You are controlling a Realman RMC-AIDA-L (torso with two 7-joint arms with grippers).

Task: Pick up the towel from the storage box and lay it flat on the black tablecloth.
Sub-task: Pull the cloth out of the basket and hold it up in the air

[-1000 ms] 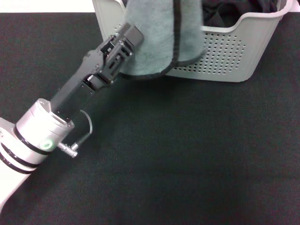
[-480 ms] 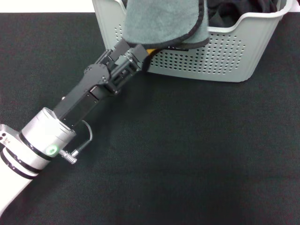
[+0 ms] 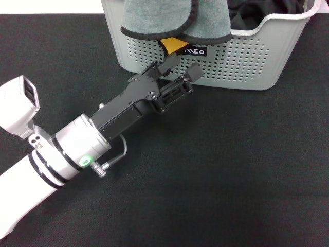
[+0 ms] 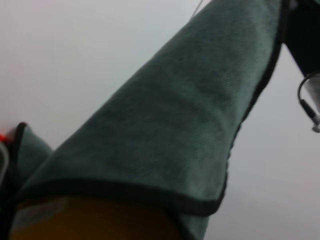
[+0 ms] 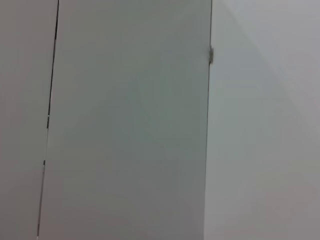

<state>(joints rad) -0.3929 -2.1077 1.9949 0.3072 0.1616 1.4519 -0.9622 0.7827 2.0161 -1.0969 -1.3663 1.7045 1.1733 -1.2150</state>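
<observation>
Below the towel (image 3: 169, 20), left end effector (image 3: 180, 64) has dropped, open.

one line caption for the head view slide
Left tool open below the towel draped over the box rim.

We are seeing the black tablecloth (image 3: 216, 170) covering the surface and carrying the storage box (image 3: 247, 62) at its far edge.

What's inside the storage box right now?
A dark fabric bundle lies inside the storage box. The towel drapes over its front rim, hiding whatever lies beneath; the box floor isn't visible.
</observation>
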